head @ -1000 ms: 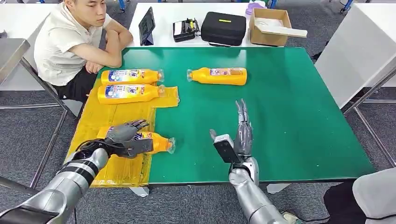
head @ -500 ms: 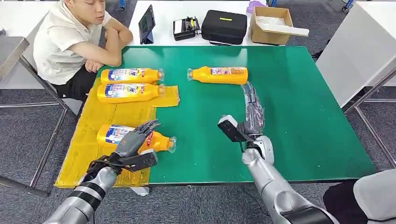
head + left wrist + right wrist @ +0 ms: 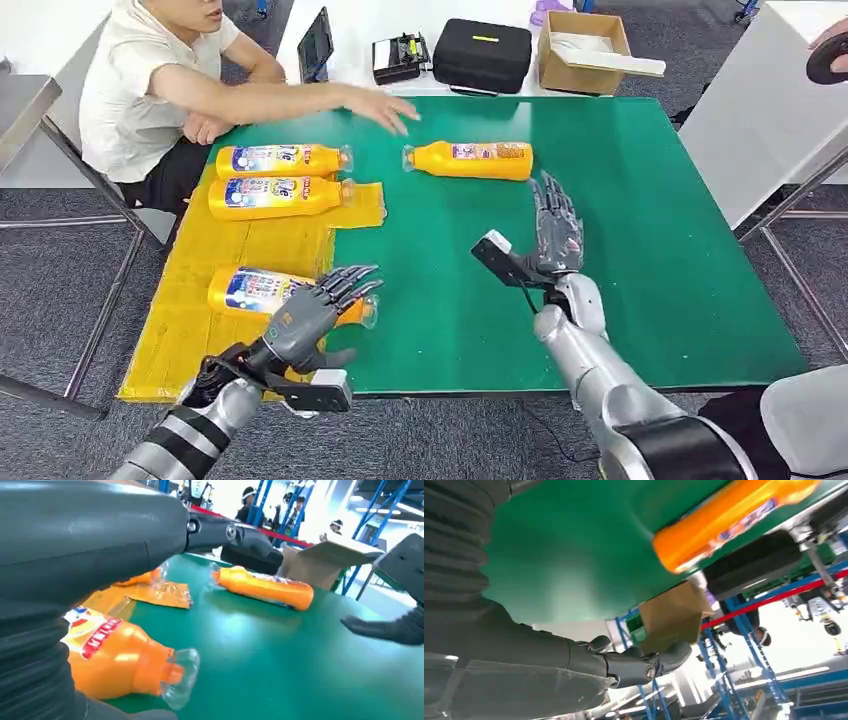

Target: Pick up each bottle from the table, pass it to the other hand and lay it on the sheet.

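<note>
Three orange bottles lie on the yellow sheet (image 3: 200,320): two side by side at its far end (image 3: 280,160) (image 3: 272,198) and one near the front (image 3: 250,290) (image 3: 115,655), with its clear cap over the green table. My left hand (image 3: 318,308) hovers open just beside that bottle's neck, fingers spread and holding nothing. A fourth orange bottle (image 3: 472,160) (image 3: 265,586) (image 3: 729,515) lies on the bare green table. My right hand (image 3: 555,232) (image 3: 390,628) is open, fingers straight, pointing at this bottle from a short way in front of it.
A seated person stretches an arm (image 3: 300,98) over the table's far left, with the hand near the fourth bottle's cap. A tablet (image 3: 314,45), a black case (image 3: 482,55) and a cardboard box (image 3: 580,50) stand on the white table behind. The green table's right half is bare (image 3: 680,250).
My left hand rose from the front bottle on the sheet with fingers spread. My right hand moved forward toward the fourth bottle. The person reached an arm over the table.
</note>
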